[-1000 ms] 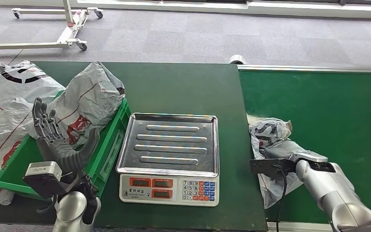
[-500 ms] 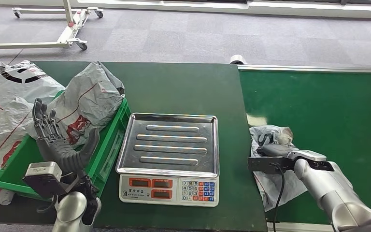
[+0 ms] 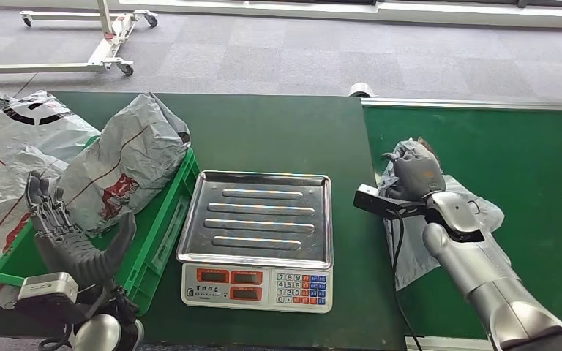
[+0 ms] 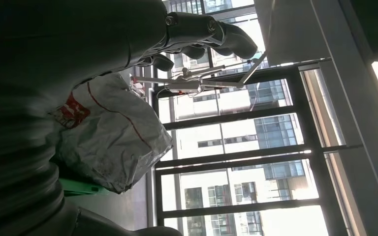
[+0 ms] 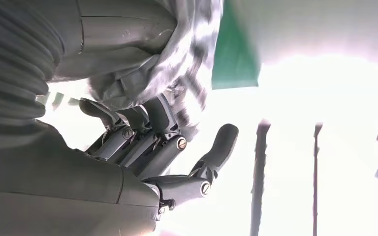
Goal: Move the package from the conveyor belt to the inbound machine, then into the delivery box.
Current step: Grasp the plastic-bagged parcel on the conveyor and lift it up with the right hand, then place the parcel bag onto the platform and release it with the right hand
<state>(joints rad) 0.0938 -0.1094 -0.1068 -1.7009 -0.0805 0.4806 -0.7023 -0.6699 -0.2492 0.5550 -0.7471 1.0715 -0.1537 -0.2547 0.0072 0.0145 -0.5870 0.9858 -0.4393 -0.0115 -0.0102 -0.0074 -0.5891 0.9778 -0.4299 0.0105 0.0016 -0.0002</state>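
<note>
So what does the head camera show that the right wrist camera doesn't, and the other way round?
Head view alone: the steel weighing scale with its keypad, the green crate holding a grey parcel, the left hand raised with fingers apart, and the carpeted floor.

Right wrist view alone: a close look from behind the right hand, its dark fingers curled into crumpled grey plastic, the thumb on the other side, with glaring windows behind.

Both: the right hand gripping the grey package and the green conveyor belt.

The scale is set between the crate, left, and the belt, right, over which the right hand is lifting the package.
</note>
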